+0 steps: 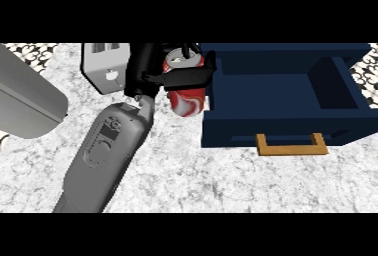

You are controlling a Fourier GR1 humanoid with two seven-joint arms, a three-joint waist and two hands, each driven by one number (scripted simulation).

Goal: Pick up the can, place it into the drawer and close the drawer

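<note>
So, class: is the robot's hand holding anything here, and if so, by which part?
Yes: the left hand holds the red can, fingers curled round its upper body, near the top.

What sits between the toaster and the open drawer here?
In the head view, the left hand, curled round the red can, fills the gap between the toaster and the drawer. The can is beside the drawer's left wall, not yet in it.

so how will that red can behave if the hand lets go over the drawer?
The can is a smooth cylinder, so it will probably roll once on its side. It looks rigid, unlikely to deform under the left robot hand. The open drawer has walls that should stop any rolling.
</note>
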